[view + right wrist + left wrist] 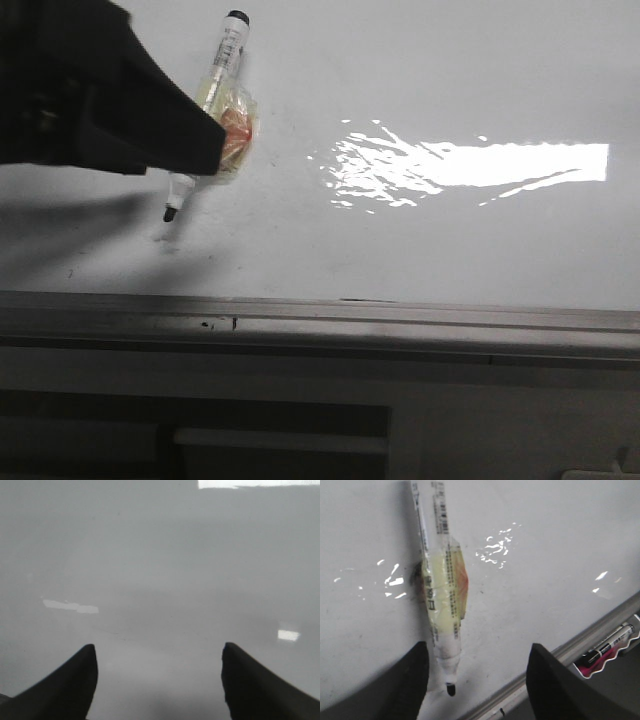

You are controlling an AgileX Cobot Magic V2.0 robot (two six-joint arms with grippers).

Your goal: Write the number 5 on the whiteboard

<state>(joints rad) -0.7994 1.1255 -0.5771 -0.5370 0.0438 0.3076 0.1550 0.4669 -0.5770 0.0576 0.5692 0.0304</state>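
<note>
The whiteboard (450, 240) is glossy white with a bright glare patch and bears no number 5 in any view, only faint smudges. A clear-barrelled black-tipped marker (222, 70), wrapped in yellowish tape, lies on the board at the left. My left gripper (185, 140) hovers over its tip end, jaws open. In the left wrist view the marker (445, 600) lies between the open fingers, close to one finger (405, 690), tip toward the rail. My left gripper (477, 682) holds nothing. My right gripper (157, 680) is open and empty over blank board (160, 570).
A grey metal rail (320, 318) edges the board's near side, with a grey ledge and panel beyond it. In the left wrist view the rail (580, 645) runs diagonally, and a small tray with spare markers (607, 650) sits past it.
</note>
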